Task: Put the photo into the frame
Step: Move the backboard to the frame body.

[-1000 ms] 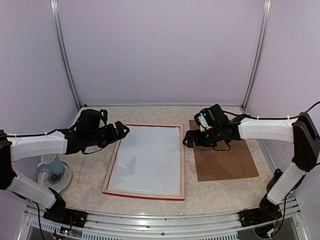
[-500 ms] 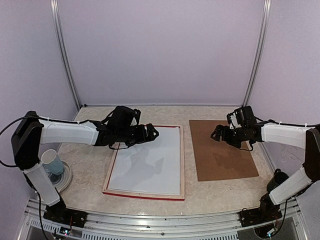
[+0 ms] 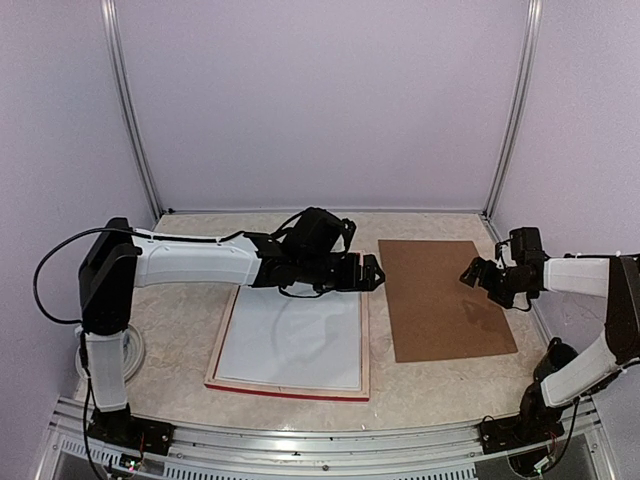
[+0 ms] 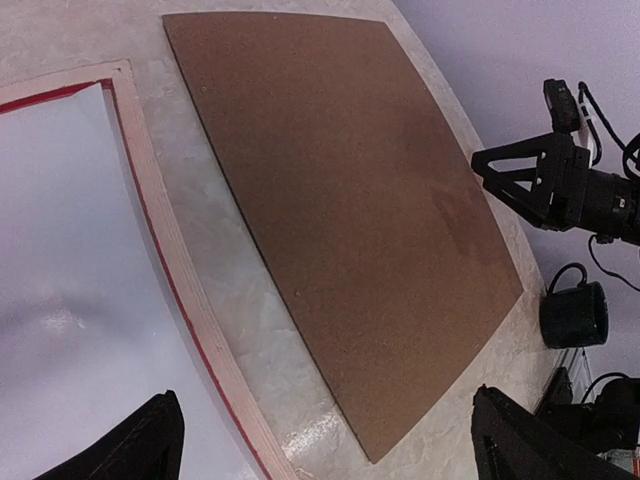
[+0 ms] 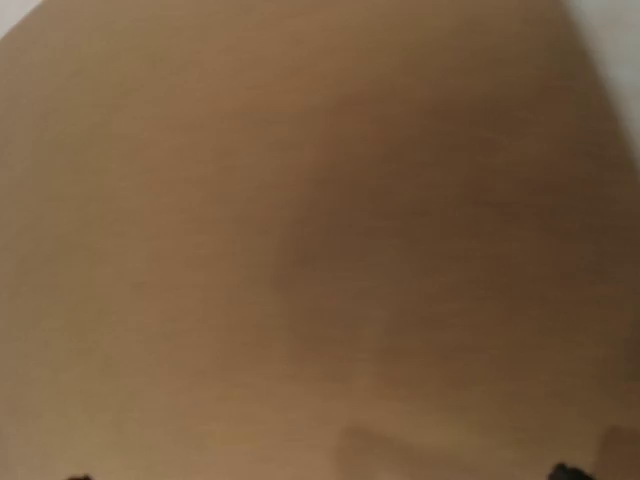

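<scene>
Both pincers are wide open and hold nothing. The left pincer (image 3: 368,272) hangs over the far right corner of the frame (image 3: 364,330), with its arm stretched across it. The right pincer (image 3: 474,273) hangs over the right edge of the brown board (image 3: 445,300).

The frame lies flat with its back side up. Pale wood shows on top, with a thin red line at the edge. A white sheet fills the inside. I think that is the photo (image 3: 295,335) with its plain side up, so it is already in its place. The brown board lies flat just to the right of the frame, close but not touching.

I think the job now is to lift the board and lay it over the photo. The board is thin and flat, so a pincer should go for an edge, get one finger under it and lift slowly. Keep it level and lined up with the wood rim, so it drops in and does not push the photo.

The table (image 3: 440,385) is smooth and pale, like marble. The walls (image 3: 320,100) are plain light purple, with grey metal poles (image 3: 130,110) in the back corners.
</scene>
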Controlling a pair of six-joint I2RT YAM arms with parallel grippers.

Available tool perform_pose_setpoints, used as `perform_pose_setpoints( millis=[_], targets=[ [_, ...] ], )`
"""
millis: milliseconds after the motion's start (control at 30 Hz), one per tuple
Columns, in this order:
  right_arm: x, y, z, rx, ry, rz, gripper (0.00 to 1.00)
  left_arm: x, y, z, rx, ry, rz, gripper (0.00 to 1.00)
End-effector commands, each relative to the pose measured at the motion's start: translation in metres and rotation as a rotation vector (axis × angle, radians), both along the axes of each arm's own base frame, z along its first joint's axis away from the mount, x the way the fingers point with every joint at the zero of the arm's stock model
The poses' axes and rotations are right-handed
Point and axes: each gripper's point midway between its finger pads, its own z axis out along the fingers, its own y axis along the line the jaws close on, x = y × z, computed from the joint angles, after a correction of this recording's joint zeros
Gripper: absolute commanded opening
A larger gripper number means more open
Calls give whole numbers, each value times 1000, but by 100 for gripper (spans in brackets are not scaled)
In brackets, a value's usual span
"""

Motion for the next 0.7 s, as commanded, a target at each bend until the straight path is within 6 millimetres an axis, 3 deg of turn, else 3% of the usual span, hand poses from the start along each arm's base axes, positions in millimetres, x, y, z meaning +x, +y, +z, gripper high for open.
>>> perform_pose_setpoints(
  millis=[0, 100, 267, 333, 667],
  targets=[
    [-4, -23, 0, -24, -26, -39, 99, -10, -23, -11, 87, 19, -9, 99],
    [-6, -37, -2, -53, -24, -71, 99, -12, -41, -6, 96, 30, 17, 99],
    [-8, -48, -6, -65, -21, -95, 99, -15, -71, -15, 118, 48, 44, 99],
    [-8, -51, -6, -65, -21, -101, 99, -13, -78, -30, 134, 67, 52, 99],
    [0, -49, -3, -25, -64, -97, 99, 6, -86, -68, 176, 74, 121, 99]
  ],
)
